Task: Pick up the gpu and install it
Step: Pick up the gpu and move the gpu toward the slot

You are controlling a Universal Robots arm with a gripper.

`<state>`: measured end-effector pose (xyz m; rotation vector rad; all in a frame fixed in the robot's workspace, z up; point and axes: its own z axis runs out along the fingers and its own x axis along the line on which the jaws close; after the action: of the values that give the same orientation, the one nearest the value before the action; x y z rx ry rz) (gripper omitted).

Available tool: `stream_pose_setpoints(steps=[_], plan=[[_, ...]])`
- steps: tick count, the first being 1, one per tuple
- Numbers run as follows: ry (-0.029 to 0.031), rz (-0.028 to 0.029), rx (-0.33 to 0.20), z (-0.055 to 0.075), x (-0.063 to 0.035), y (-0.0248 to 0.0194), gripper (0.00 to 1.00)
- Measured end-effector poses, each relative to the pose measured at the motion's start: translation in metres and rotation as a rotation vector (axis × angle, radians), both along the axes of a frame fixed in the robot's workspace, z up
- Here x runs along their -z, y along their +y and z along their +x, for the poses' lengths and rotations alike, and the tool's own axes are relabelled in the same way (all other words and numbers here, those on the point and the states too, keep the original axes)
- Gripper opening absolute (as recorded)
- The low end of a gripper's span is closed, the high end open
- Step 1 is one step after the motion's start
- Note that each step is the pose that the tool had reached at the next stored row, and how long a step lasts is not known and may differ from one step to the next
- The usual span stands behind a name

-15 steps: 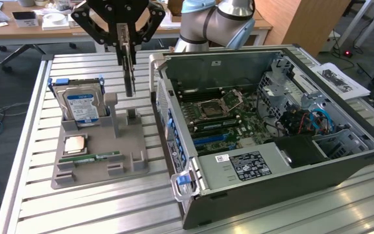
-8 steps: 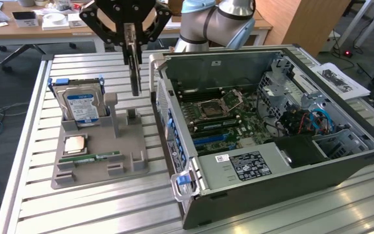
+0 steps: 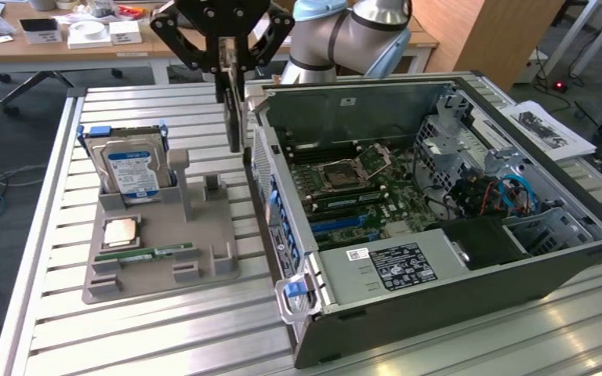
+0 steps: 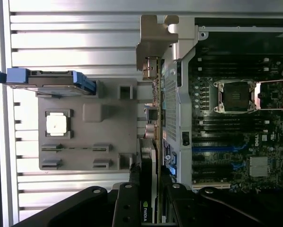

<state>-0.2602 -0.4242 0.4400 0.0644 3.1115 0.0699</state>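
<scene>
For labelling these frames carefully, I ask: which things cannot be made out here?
Thin dark gpu card: edge-on in both views, flat faces hidden.
Black gripper: upper body cut off by exterior view's top edge.
Small green RAM stick on grey tray: markings too small, exterior view.

gpu [image 3: 234,117] — betw. tray [image 3: 144,278] & PC case [image 3: 469,305]

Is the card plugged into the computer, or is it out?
Out. The gpu hangs upright in the shut gripper, over the table beside the open computer case, not in the motherboard.
</scene>
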Motion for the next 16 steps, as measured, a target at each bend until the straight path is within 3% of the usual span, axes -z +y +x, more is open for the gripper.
stream_pose_setpoints(steps=[10, 16], plan=[[0.0, 0.0015, 0.0, 0.027, 0.0, 0.0, 0.27], [0.0, 0.0054, 0.0, 0.048, 0.0, 0.0, 0.27]])
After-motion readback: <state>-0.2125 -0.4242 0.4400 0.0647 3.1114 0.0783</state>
